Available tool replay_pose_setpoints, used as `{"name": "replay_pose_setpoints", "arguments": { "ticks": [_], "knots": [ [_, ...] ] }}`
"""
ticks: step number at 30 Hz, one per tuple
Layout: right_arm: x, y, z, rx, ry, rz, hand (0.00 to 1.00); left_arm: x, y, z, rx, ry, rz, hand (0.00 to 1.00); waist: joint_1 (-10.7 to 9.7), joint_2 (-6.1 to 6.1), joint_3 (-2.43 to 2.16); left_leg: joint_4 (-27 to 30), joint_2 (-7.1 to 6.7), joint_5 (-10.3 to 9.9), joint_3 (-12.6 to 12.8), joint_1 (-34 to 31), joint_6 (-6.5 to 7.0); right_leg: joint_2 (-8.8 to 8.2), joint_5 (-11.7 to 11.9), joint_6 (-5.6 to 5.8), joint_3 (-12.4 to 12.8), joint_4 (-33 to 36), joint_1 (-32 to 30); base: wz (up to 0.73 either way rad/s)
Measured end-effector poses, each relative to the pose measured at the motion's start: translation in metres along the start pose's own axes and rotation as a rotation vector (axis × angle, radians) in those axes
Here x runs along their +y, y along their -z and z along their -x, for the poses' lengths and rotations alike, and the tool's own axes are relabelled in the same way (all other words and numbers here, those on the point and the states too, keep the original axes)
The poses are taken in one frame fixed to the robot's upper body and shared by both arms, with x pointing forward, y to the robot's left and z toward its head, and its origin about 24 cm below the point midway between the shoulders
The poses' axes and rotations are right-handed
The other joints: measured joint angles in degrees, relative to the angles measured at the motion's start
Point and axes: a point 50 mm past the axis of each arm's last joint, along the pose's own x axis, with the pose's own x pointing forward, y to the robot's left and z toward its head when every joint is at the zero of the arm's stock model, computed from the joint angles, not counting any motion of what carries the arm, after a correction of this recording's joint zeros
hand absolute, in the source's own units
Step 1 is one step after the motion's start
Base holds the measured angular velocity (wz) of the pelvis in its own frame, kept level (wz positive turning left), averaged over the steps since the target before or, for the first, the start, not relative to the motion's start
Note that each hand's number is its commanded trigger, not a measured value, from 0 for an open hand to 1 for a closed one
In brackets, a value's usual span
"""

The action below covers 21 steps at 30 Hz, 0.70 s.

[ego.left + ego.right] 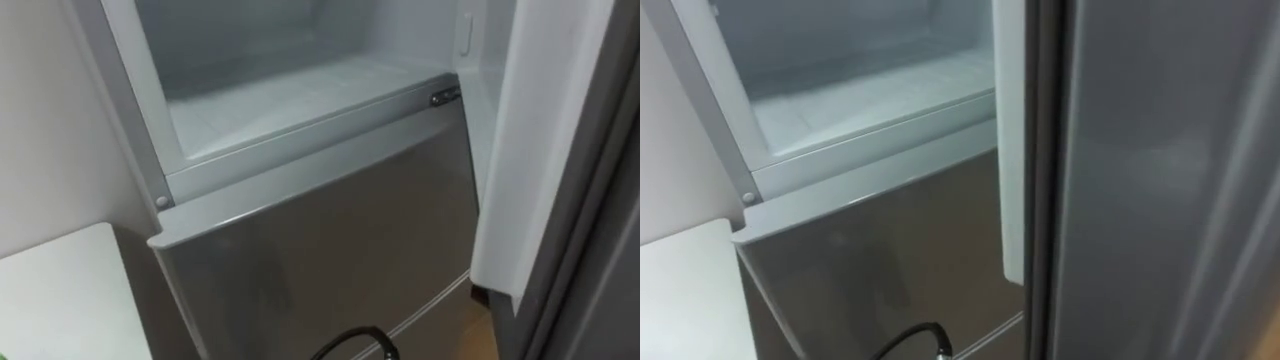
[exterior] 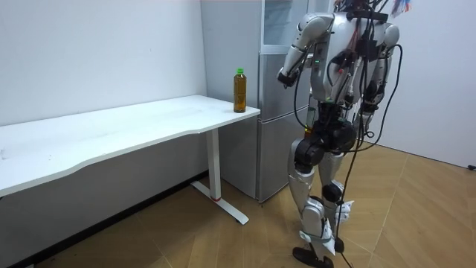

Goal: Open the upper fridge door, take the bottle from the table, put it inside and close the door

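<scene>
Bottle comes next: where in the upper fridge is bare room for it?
The upper compartment's floor is bare from front lip to back wall, open door on its right. Nothing crowds it; the bottle stands on the table.

Both eye views sit on the head and look down, close up, at the fridge (image 1: 320,250): open upper compartment (image 1: 280,100), table (image 1: 50,300) corner. The room view stands well behind the left hand (image 2: 285,77) and faces the fridge. All three share the fridge front.

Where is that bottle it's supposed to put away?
In the room view the bottle stands upright on the white table, at the corner next to the fridge, to the room view's left of the robot.
</scene>
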Motion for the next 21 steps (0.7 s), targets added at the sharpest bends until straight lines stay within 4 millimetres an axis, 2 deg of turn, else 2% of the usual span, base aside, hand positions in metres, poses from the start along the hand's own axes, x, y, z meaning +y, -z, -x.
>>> {"name": "replay_pose_setpoints", "arguments": {
  "ticks": [6,8,9,12,16,18,19,21],
  "knots": [
    [0.000,0.000,-0.001,0.007,0.019,0.039,0.00,0.001,0.003,0.001,-0.008,-0.011,0.010,0.00,1.4,-0.46,0.31,0.1,0.01,0.0,-0.1,0.1,0.00,-0.07,0.0,-0.03,-0.7,0.1,0.0,0.00],
    [0.001,-0.001,-0.001,0.009,0.018,0.052,0.00,0.002,0.012,0.004,-0.028,-0.067,0.034,0.00,2.8,-1.34,0.89,0.1,0.08,0.0,-0.4,0.7,-0.03,-0.08,0.1,-0.14,-1.4,0.1,0.7,0.04],
    [0.001,0.000,-0.001,0.011,0.018,0.056,0.00,0.002,0.015,0.005,-0.028,-0.088,0.047,0.00,3.3,-1.56,1.00,0.1,0.12,0.0,-0.4,0.9,-0.04,-0.05,0.0,-0.17,-1.5,0.1,0.8,0.06],
    [0.001,0.000,-0.001,0.016,0.018,0.067,0.00,-0.004,0.039,0.018,0.001,-0.233,0.152,0.00,4.9,-2.13,0.87,0.2,0.15,0.1,-1.1,0.7,-0.11,-0.06,0.0,-0.23,-2.4,0.1,0.9,0.10],
    [0.002,0.006,0.000,0.047,0.017,0.079,0.00,-0.009,0.075,0.054,0.137,-0.458,0.260,0.00,8.1,-3.57,0.53,0.7,0.30,0.3,-1.8,0.6,-0.40,-0.08,0.1,-0.46,-4.1,0.1,1.0,0.07],
    [-0.001,0.012,0.002,0.057,0.027,0.068,0.00,-0.010,0.089,0.080,0.245,-0.601,0.260,0.00,9.5,-4.43,0.02,0.9,0.47,0.4,-2.7,0.2,-0.51,-0.12,0.2,-0.56,-6.2,0.2,1.0,0.21],
    [-0.002,0.014,0.002,0.063,0.028,0.068,0.00,-0.010,0.091,0.086,0.268,-0.631,0.251,0.00,9.8,-4.44,-0.21,1.0,0.54,0.4,-2.9,0.1,-0.55,-0.11,0.2,-0.58,-6.5,0.2,1.0,0.22],
    [-0.002,0.018,0.003,0.069,0.029,0.062,0.00,-0.009,0.100,0.101,0.342,-0.740,0.232,0.00,11.5,-5.22,-0.37,1.2,0.61,0.5,-3.9,0.2,-0.66,-0.16,0.2,-0.60,-7.7,0.1,2.0,0.24]
  ]
}}
